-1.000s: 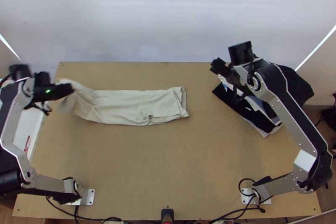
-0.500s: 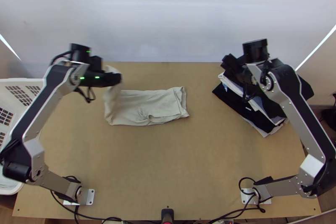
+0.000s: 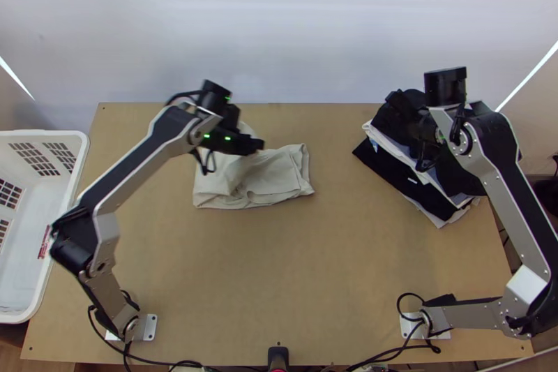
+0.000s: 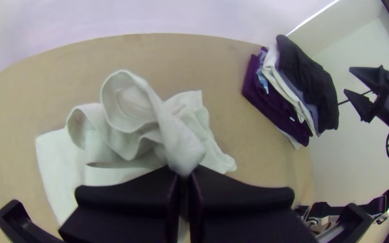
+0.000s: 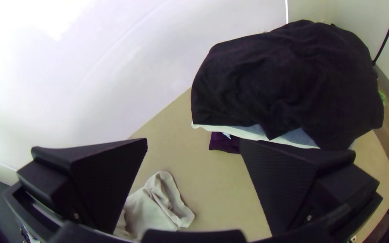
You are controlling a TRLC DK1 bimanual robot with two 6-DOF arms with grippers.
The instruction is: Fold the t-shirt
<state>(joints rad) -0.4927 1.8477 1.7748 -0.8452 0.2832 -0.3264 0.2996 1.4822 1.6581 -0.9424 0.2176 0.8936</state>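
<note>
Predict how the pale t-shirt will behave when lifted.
The t-shirt will probably be floppy, since it curls into soft loops near the left gripper. It is probably light, judging by its thin edges. Its loose layers may slide apart.

From high up, the top view looks steeply down on the surface [image 3: 279, 267], while nearer wrist views face across it, all sharing the clothes pile [image 3: 382, 162] at frame right.

Off-white t-shirt [image 3: 277, 175], black fingers [image 5: 109, 180]
</note>
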